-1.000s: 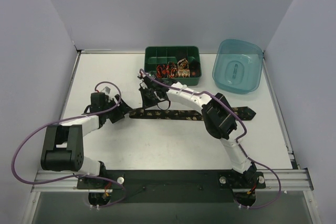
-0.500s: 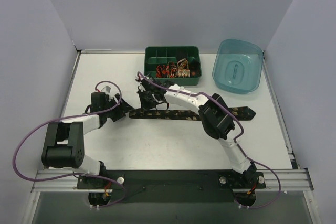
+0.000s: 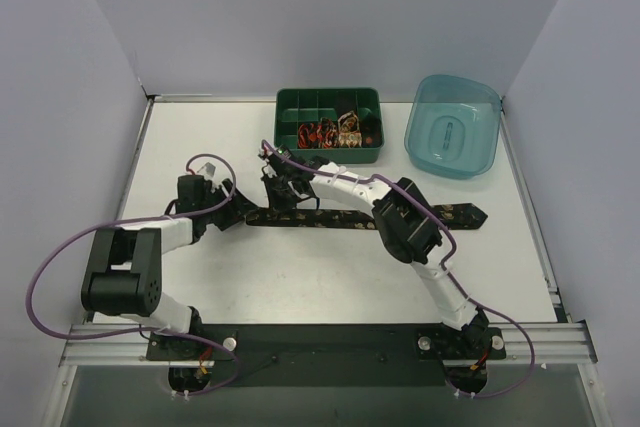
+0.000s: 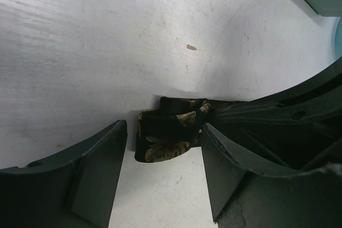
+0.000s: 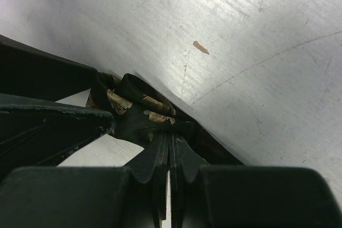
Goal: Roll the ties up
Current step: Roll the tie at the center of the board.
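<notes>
The folded left end of the tie (image 3: pixel 350 217) is pinched by the closed right tool (image 5: pixel 170 143); the open left tool (image 4: pixel 163 132) is set just left of it, along its long axis.

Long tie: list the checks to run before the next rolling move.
1. Grip: right gripper shut on the long tie: ok.
2. Reach: left gripper open, the folded end between its fingers: ok.
3. Contact: left fingers touching the fabric: cannot tell.
4. Lay: rest of the long tie flat on the table: ok.
5. Clearance: green tray apart from the long tie: ok.
</notes>
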Controlling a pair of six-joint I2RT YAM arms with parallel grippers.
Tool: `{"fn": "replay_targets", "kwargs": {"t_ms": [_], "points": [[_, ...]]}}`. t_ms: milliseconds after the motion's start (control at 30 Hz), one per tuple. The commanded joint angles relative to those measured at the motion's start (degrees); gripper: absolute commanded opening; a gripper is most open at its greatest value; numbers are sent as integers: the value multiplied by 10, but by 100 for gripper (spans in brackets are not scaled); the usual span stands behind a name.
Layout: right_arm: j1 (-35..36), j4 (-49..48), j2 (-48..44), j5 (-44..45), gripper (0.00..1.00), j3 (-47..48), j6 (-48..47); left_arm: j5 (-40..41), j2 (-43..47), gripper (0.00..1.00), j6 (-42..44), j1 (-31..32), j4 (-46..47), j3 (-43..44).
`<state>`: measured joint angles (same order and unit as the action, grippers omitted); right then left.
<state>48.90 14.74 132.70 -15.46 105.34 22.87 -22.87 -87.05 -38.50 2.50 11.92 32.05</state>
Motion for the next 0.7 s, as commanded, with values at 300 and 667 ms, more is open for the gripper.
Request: {"fn": "replay_targets", "kwargs": {"t_ms": [300, 667], "points": [[-8, 4, 3, 3, 0, -20, 14, 5, -59, 59, -43, 45, 101, -32], [-9, -9, 2, -10, 0, -22, 20, 11, -27, 32, -69, 73, 162, -38]]}}
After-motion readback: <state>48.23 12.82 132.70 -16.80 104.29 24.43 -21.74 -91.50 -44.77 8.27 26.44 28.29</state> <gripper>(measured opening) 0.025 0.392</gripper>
